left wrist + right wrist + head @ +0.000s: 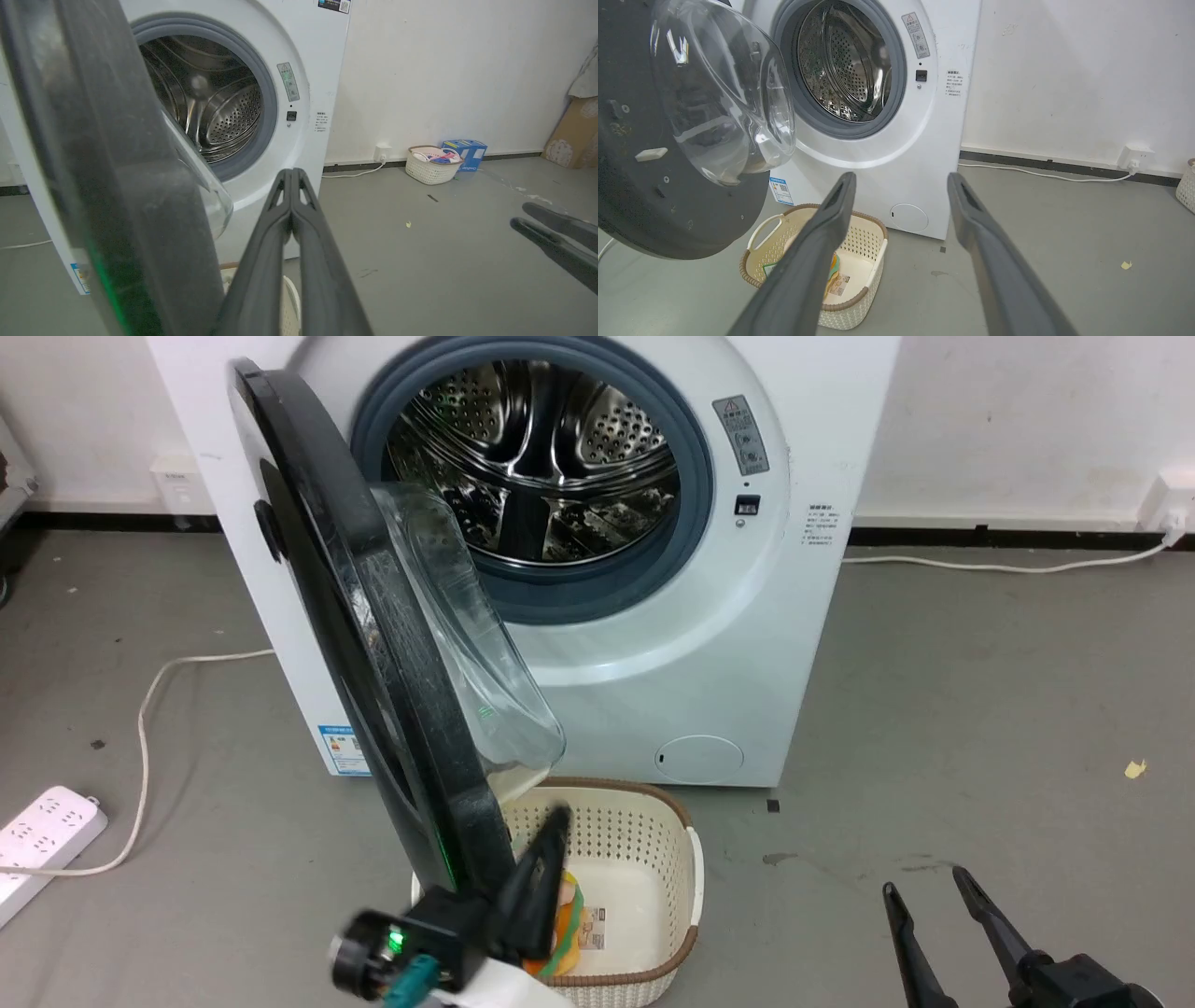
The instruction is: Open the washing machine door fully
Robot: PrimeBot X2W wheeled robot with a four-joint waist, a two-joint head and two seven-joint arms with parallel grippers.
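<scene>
Washing machine door (401, 709) stands open, hinged on the left side of the white washing machine (700, 644). In the head view it juts out from the front, nearly edge-on. Its black rim runs from the machine's upper left down to the basket. The clear glass bowl (467, 644) bulges to the right, toward the opening. The right wrist view shows the door's dark inner face (626, 140) with the bowl in its centre. Steel drum (541, 457) is exposed, with the grey rubber ring (695, 504) around it. Small round white flap (698, 758) sits low on the machine front.

Left hand (557, 821) is closed, fingers pressed together with nothing between them. It is blurred in the head view, just right of the door's lower edge and above the basket. In the left wrist view the closed tips (292, 175) point toward the machine front, with the door's edge (117, 163) just to their left. Cannot tell if they touch the door.

Right hand (926, 884) is open and empty, low at the right, over bare floor (980, 709) and well apart from the door. Its spread fingers frame the machine's lower front in its own wrist view (901, 179).

Cream perforated basket (691, 859) with a brown rim sits on the floor against the foot of the machine, under the door's lower edge. An orange and green item (565, 919) lies inside it. White power strip (42, 826) lies on the floor at far left. The left wrist view also shows a second white basket (430, 170) and a blue box (465, 154) by the far wall.
</scene>
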